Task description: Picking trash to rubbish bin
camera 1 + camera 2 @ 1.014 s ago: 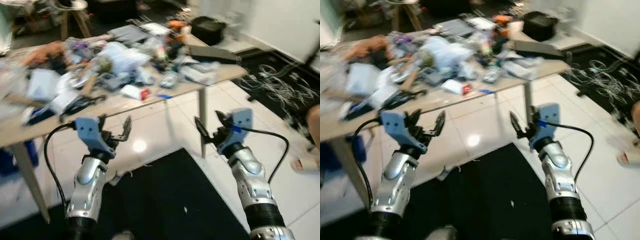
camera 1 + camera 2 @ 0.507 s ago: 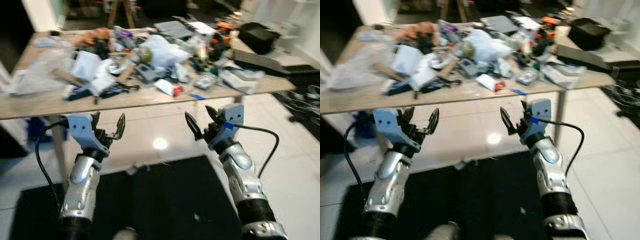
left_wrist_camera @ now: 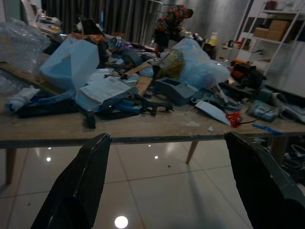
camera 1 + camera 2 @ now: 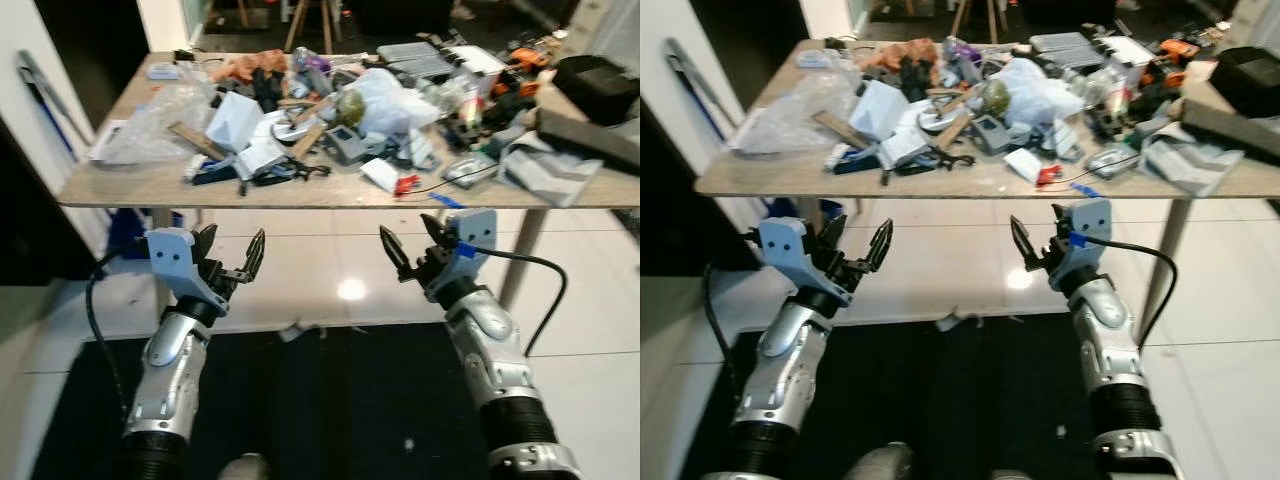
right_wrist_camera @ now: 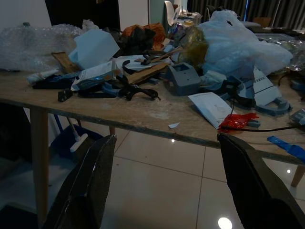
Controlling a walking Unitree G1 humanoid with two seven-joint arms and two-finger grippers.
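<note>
A long wooden table (image 4: 150, 188) stands in front of me, piled with clutter: a clear bubble-wrap bag (image 4: 160, 120), a white plastic bag (image 4: 395, 100), a pale blue paper bag (image 4: 235, 118), a white card with a red wrapper (image 4: 388, 178), black cables and tools. Both arms are raised in front of the table's edge. My left gripper (image 4: 232, 256) is open and holds nothing. My right gripper (image 4: 412, 243) is open and holds nothing as well. The wrist views look across the tabletop, with the white bag (image 3: 198, 64) and the red wrapper (image 5: 237, 120) lying on it.
A black mat (image 4: 330, 400) lies on the white tiled floor under my arms, with a small scrap of trash (image 4: 297, 330) at its far edge. A dark doorway and white wall (image 4: 30, 150) are at the left. A black bag (image 4: 600, 85) sits at the table's right end.
The camera has swung left and the picture has sharpened, so the table now faces me squarely. Both arms keep the same raised pose with fingers apart.
</note>
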